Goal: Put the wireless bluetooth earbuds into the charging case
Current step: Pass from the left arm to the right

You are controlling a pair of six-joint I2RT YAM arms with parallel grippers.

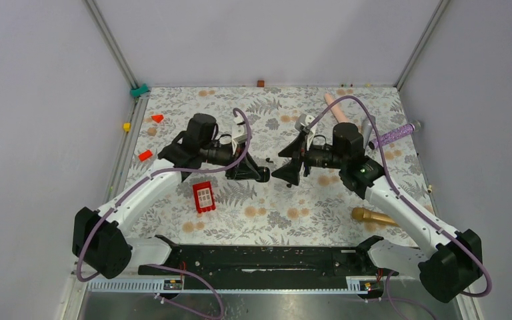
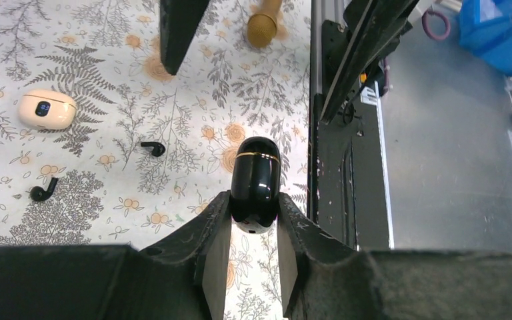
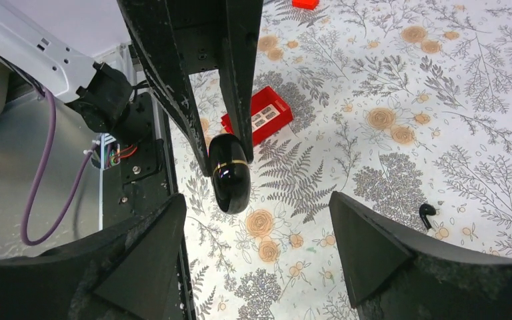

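case (image 2: pixel 256 175): black, lid shut, centre frame, pinched by left claw (image 2: pixel 253 208), offered to right claw (image 3: pixel 257 200), spread wide and empty, likely for opening. earbuds (image 2: pixel 153 148): two, loose on worktop (image 2: pixel 107 87), left of frame, not yet inserted.

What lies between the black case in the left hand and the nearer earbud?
Nothing: in the left wrist view only bare flowered cloth separates the black case held by the left hand from the nearer earbud.
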